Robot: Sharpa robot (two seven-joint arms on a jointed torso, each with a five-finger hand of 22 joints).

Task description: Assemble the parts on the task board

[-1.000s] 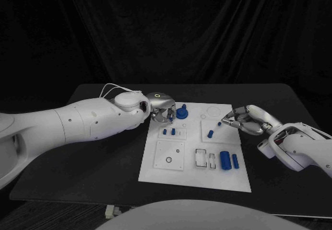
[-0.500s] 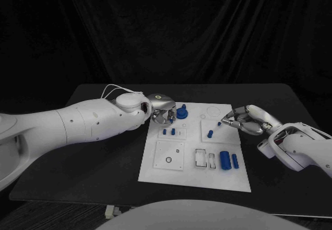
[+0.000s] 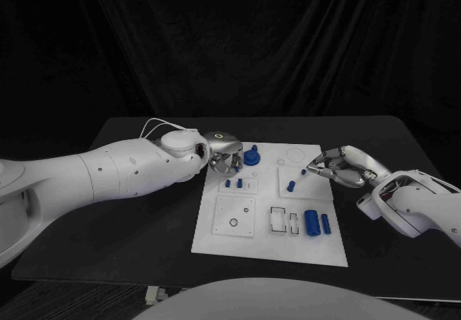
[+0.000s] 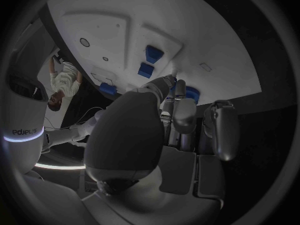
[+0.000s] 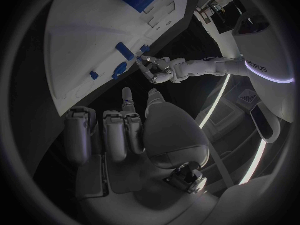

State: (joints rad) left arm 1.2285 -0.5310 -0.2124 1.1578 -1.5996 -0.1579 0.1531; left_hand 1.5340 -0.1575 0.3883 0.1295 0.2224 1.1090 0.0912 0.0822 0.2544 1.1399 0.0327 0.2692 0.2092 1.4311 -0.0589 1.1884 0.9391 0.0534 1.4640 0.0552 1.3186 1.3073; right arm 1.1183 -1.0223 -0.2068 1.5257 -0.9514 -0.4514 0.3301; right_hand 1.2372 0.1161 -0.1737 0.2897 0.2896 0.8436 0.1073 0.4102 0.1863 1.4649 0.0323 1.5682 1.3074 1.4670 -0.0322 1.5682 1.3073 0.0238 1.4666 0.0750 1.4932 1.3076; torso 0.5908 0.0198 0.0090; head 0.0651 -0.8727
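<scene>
Gear-like part [image 3: 252,157] beside left robot hand [image 3: 225,160]

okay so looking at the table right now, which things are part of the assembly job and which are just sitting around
Part of the job:
task board
round blue part
blue cylinders
two small blue pegs
left robot hand
right robot hand

Just sitting around:
black table
white cable

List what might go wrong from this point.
1. The left hand is crowded against the blue knob at the board's far edge; a sideways move might knock it.
2. Two small pegs stand just below that hand and could be toppled.
3. The right hand hovers near a slim blue piece; whether it holds it is unclear.
</scene>
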